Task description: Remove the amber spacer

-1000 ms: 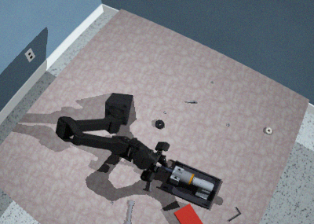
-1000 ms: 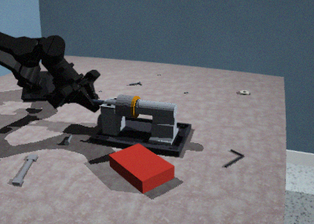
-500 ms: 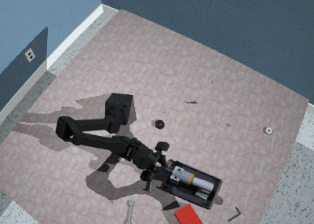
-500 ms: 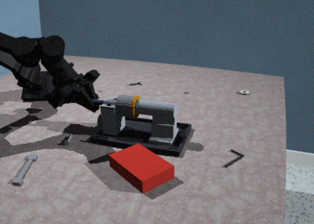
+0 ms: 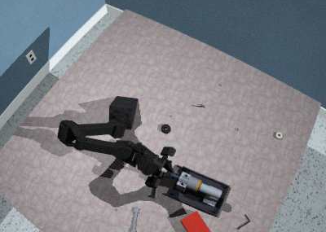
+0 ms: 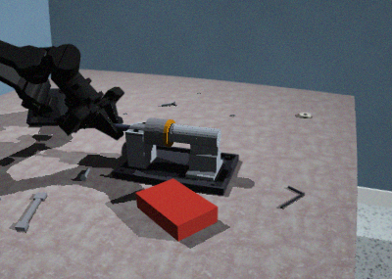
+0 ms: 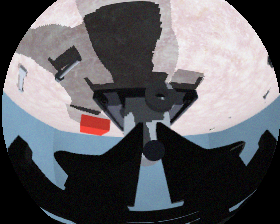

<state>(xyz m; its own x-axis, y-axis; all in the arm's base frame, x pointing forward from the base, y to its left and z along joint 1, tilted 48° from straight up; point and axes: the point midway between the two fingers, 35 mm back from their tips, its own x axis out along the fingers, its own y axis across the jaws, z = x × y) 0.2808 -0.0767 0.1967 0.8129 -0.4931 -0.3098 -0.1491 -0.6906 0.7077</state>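
Observation:
A grey housing assembly (image 6: 176,147) stands on a black base plate (image 5: 200,191). A thin dark shaft (image 6: 128,126) sticks out of its left end. An amber spacer (image 6: 167,132) sits on the shaft line between the small grey support and the big housing block (image 6: 203,149); it also shows in the top view (image 5: 199,185). My gripper (image 6: 117,123) is shut on the shaft's free end, left of the housing. In the wrist view the shaft end (image 7: 153,150) shows between my fingers, with the housing (image 7: 150,103) straight ahead.
A red block (image 6: 176,208) lies in front of the base plate. A grey wrench (image 6: 29,210), a black hex key (image 6: 291,197), a white ring (image 6: 305,116), a black disc (image 5: 165,126) and small screws lie about.

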